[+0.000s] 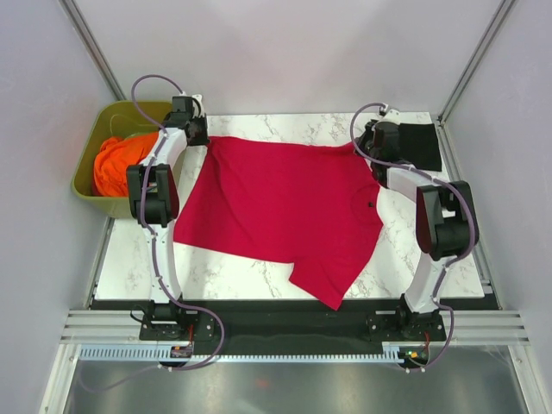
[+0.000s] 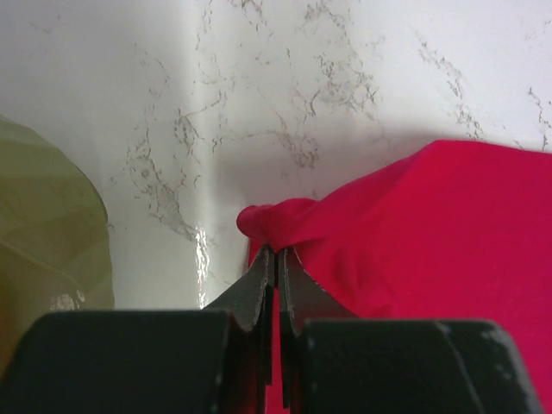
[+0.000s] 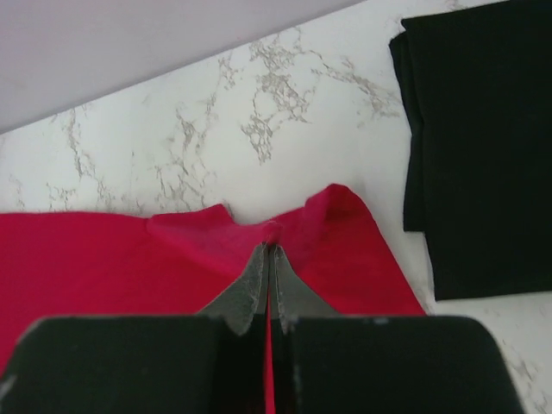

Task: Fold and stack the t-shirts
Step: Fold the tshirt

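Top external view: red t-shirt point(image 1: 276, 203) lies long axis left-right, collar rightward. Left gripper point(image 2: 276, 260) and right gripper point(image 3: 269, 252) each pinch its far edge. Olive tub point(image 1: 84, 172) holds orange cloth point(image 1: 116, 164).

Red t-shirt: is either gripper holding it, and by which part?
Both are. The left gripper pinches the red t-shirt at its far-left corner, the right gripper at its far-right corner, each shut on bunched cloth.

Crimson tee point(image 1: 276, 207), black tee point(image 1: 420, 145), white grey-veined marble table point(image 1: 216, 276), olive tub point(image 1: 86, 177)
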